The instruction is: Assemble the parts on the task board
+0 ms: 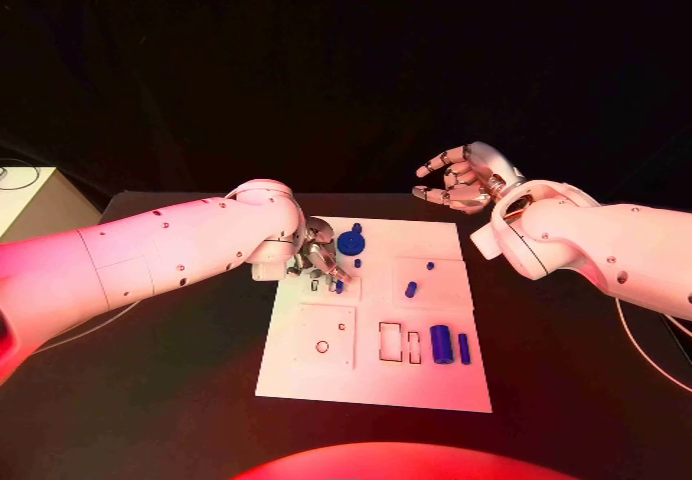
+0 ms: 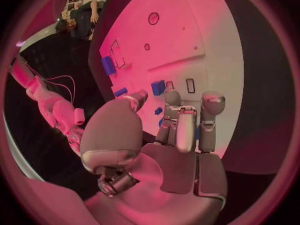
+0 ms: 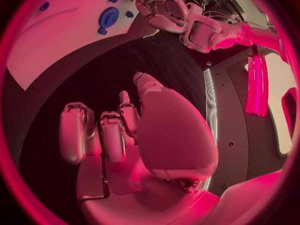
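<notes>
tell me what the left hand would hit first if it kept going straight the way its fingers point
Most likely the small blue part on the task board. The left hand points its fingers down at the board, and that part lies just at their tips. Whether they already touch it is unclear.

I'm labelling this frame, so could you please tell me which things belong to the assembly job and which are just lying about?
Belonging to the job:
task board
round blue part
blue cylinder
small blue parts
left hand, over the board
right hand, raised beyond the board

Just about:
black table
pale box at its far left corner
</notes>
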You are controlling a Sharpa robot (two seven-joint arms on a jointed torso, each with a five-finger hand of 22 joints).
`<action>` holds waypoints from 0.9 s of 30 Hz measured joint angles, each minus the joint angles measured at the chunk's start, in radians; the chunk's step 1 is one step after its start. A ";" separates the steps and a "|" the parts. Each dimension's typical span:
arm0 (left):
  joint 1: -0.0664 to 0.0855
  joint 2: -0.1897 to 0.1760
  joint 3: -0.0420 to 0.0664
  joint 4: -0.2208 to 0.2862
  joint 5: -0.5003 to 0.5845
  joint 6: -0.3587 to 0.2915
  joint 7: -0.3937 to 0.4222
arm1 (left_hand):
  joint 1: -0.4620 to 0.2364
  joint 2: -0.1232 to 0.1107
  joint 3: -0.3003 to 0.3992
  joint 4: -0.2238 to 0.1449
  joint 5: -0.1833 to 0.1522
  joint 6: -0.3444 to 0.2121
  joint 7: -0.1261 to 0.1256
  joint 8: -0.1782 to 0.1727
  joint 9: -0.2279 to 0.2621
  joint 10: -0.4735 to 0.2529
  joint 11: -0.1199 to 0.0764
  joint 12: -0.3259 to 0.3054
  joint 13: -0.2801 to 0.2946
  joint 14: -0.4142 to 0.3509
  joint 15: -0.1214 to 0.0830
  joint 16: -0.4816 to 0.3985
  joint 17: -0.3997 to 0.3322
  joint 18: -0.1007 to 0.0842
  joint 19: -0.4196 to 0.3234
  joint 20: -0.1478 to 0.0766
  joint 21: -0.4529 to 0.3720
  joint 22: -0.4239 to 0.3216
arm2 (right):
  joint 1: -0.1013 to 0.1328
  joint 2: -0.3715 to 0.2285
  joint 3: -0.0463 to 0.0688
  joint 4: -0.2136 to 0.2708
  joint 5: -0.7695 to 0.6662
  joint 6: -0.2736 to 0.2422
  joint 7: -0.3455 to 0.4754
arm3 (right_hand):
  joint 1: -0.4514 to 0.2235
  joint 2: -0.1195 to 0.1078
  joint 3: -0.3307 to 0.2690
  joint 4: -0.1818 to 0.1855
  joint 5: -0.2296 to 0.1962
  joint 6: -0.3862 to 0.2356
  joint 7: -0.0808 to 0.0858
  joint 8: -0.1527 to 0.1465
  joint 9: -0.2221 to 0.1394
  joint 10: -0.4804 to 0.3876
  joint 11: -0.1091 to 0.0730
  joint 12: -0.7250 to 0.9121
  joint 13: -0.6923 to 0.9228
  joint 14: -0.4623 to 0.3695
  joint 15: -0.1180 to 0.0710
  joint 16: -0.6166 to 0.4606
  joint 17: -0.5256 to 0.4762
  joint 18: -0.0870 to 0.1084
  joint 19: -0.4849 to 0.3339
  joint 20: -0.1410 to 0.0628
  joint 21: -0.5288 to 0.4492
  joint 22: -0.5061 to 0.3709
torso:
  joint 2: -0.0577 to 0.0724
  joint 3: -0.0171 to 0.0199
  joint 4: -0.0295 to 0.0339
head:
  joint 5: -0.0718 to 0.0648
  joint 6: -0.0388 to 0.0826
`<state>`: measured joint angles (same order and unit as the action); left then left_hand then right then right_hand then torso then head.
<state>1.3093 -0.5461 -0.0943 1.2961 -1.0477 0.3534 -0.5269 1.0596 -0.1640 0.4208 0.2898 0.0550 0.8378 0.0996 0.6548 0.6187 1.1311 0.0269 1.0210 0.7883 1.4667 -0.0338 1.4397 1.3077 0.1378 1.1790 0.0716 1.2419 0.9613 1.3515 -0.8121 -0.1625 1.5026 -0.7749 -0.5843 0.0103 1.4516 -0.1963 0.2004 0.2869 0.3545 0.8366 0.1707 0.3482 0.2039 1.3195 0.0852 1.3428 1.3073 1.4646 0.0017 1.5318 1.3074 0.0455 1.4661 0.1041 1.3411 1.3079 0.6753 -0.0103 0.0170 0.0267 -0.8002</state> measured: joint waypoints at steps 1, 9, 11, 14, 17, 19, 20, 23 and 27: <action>0.000 0.000 0.000 0.000 0.001 0.002 0.000 | 0.004 0.004 0.000 0.000 0.000 0.000 0.000 0.000 0.002 0.000 0.000 0.000 0.000 0.000 0.000 0.000 0.000 0.000 0.000 0.000 0.000 0.000 | 0.000 0.000 0.000 0.000 0.000 0.001 -0.001 | 0.000 0.000 0.000 0.000 0.000 0.000 0.000 0.000 0.000 0.000 0.000 0.000 0.000 0.000 0.000 0.000 0.000 0.000 0.000 0.000 0.000 0.000 | 0.000 0.0002 0.0000 | -0.001 0.000; 0.000 0.002 -0.001 0.000 0.006 0.014 -0.001 | 0.015 0.008 0.003 -0.003 0.000 0.000 0.000 0.000 0.008 -0.004 0.004 0.000 0.000 0.000 0.000 0.000 0.000 0.000 0.000 0.000 0.000 0.000 | 0.000 0.004 0.000 -0.003 0.000 0.006 -0.004 | 0.000 0.000 0.000 0.000 0.000 0.000 0.000 0.000 0.000 0.000 0.000 0.000 0.001 0.000 0.000 0.000 0.000 0.000 0.000 0.000 0.000 0.000 | 0.000 0.0012 0.0009 | -0.001 -0.004; 0.000 0.003 -0.001 -0.001 0.007 0.016 -0.001 | 0.016 0.008 0.003 -0.003 0.000 0.000 0.000 0.000 0.009 -0.004 0.004 0.000 0.000 0.000 0.000 0.000 0.000 0.000 0.000 0.000 0.000 0.001 | 0.000 0.005 0.000 -0.004 0.000 0.007 -0.005 | 0.000 0.000 0.000 0.000 0.000 0.000 0.000 0.000 0.000 0.000 0.000 0.000 0.001 0.000 0.000 0.000 0.000 0.000 0.000 0.000 0.000 0.000 | 0.000 0.0013 0.0010 | -0.001 -0.005; 0.000 0.007 -0.002 -0.006 0.010 0.019 -0.001 | 0.020 0.012 0.003 -0.003 0.000 0.000 0.000 0.000 0.010 -0.004 0.004 0.000 0.000 0.000 0.000 0.000 0.000 0.000 0.000 0.000 0.000 0.001 | 0.000 0.006 0.000 -0.005 0.001 0.009 -0.006 | 0.000 0.000 0.000 0.000 0.000 0.000 0.000 0.000 0.000 0.000 0.000 0.000 0.001 0.000 0.000 0.000 0.000 0.000 0.000 0.000 0.000 0.000 | 0.001 0.0014 0.0008 | -0.001 -0.005; 0.000 0.008 -0.003 -0.009 0.012 0.020 -0.001 | 0.020 0.012 0.006 -0.006 0.000 0.000 0.000 0.000 0.010 -0.004 0.004 0.000 0.000 0.000 0.000 0.000 0.000 0.000 0.000 0.000 0.000 0.001 | 0.000 0.007 0.000 -0.006 0.001 0.010 -0.007 | 0.000 0.000 0.003 0.000 0.000 0.000 0.000 0.000 0.000 0.000 0.000 0.000 0.001 0.000 0.000 -0.001 0.000 0.000 0.000 0.000 0.000 0.000 | 0.001 0.0013 0.0007 | -0.001 -0.007; 0.000 0.009 -0.004 -0.012 0.014 0.021 -0.001 | 0.020 0.012 0.006 -0.006 0.000 0.000 0.000 0.000 0.011 -0.004 0.004 0.000 0.001 0.000 0.000 0.000 0.000 0.000 -0.003 0.003 0.000 0.001 | 0.000 0.008 0.000 -0.006 0.001 0.011 -0.008 | 0.000 0.000 0.006 0.000 0.000 0.000 0.000 0.000 0.000 0.000 0.000 0.000 0.001 0.000 0.000 -0.004 0.000 0.000 0.000 0.000 0.000 0.000 | 0.001 0.0015 0.0006 | -0.003 -0.007; 0.000 0.009 -0.004 -0.012 0.015 0.021 -0.001 | 0.022 0.014 0.006 -0.006 0.000 0.000 0.000 0.000 0.013 -0.005 0.002 0.000 0.001 0.000 0.000 0.000 0.000 0.000 -0.004 0.004 0.000 0.001 | 0.000 0.008 0.000 -0.007 0.001 0.012 -0.008 | 0.000 0.000 0.006 0.000 0.000 0.000 0.000 0.000 0.000 0.000 0.000 0.000 0.001 0.000 0.000 -0.004 0.000 0.000 0.000 0.000 0.000 0.000 | 0.002 0.0015 0.0004 | -0.004 -0.007; 0.000 0.010 -0.004 -0.013 0.019 0.022 -0.001 | 0.027 0.019 0.006 -0.006 0.000 0.000 0.000 0.000 0.016 -0.007 0.000 0.000 0.000 0.000 0.000 0.000 0.000 0.000 -0.004 0.004 0.000 0.001 | 0.000 0.009 0.000 -0.008 0.001 0.013 -0.009 | 0.000 0.000 0.006 0.000 0.000 0.000 0.000 0.000 0.000 0.000 0.000 0.000 0.001 0.000 0.000 -0.004 0.000 0.000 0.000 0.000 0.000 0.000 | 0.002 0.0017 0.0002 | -0.006 -0.008; 0.000 0.011 -0.004 -0.014 0.023 0.022 -0.001 | 0.034 0.026 0.011 -0.011 0.000 -0.004 0.004 -0.004 0.021 -0.016 0.002 -0.011 -0.015 0.000 0.000 0.000 0.000 0.000 -0.004 0.004 0.000 -0.003 | 0.000 0.011 0.000 -0.008 0.001 0.016 -0.011 | 0.000 0.000 0.006 0.000 0.000 -0.003 0.003 0.000 0.000 0.000 0.000 0.000 0.001 0.000 0.000 -0.004 0.000 0.000 0.000 0.000 0.000 0.000 | 0.002 0.0018 0.0006 | -0.012 -0.009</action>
<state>1.3090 -0.5354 -0.0987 1.2822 -1.0250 0.3755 -0.5282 1.0940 -0.1377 0.4320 0.2786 0.0549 0.8342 0.1032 0.6506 0.6401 1.1148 0.0287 1.0105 0.7737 1.4667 -0.0337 1.4397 1.3076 0.1380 1.1754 0.0753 1.2419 0.9585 1.3512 -0.8016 -0.1626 1.4942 -0.7742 -0.5685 -0.0003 1.4516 -0.1962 0.2060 0.2869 0.3544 0.8337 0.1736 0.3482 0.2040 1.3195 0.0852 1.3428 1.3079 1.4646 0.0017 1.5279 1.3073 0.0455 1.4661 0.1040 1.3411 1.3076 0.6770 -0.0084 0.0175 0.0151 -0.8096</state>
